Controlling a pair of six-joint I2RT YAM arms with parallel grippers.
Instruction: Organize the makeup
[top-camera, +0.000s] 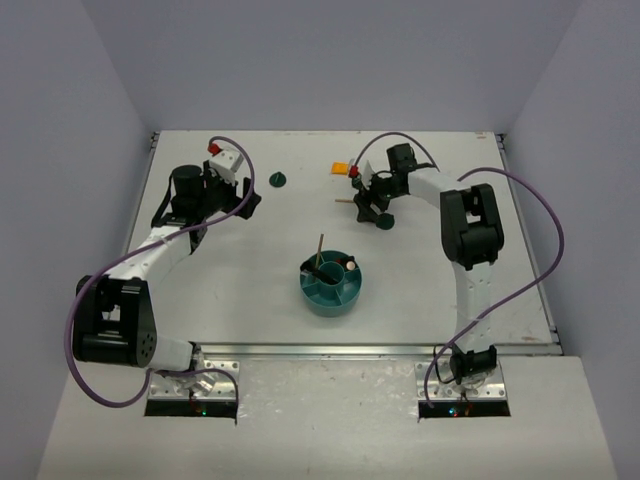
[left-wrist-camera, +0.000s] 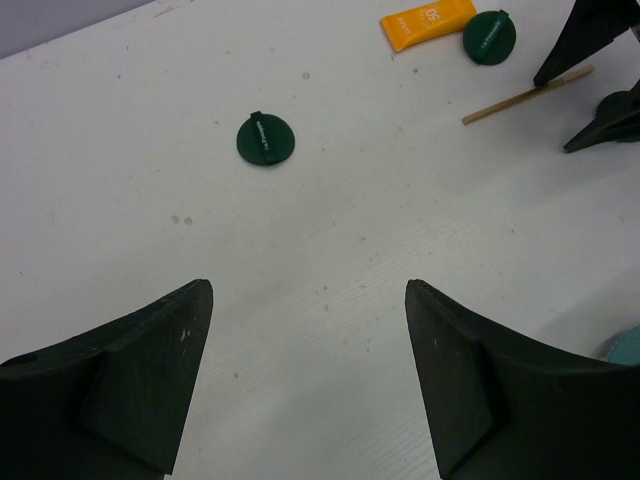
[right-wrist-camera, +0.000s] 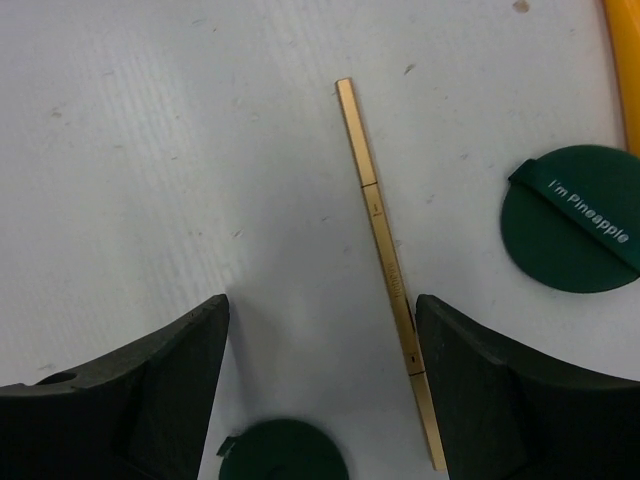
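Now the right gripper (right-wrist-camera: 321, 305) hangs open over the gold tube (right-wrist-camera: 383, 255), mid-frame. And the left gripper (left-wrist-camera: 308, 288) gapes empty, green compact (left-wrist-camera: 266, 139) upper left.

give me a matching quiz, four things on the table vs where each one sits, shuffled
1 thin gold stick
2 orange flat packet
3 teal round divided bowl
4 lone dark green round compact

a centre of the top view
b ahead of the open left hand
c inside the open right hand
d far side, beside another green compact

Pairs: 1-c, 2-d, 3-a, 4-b
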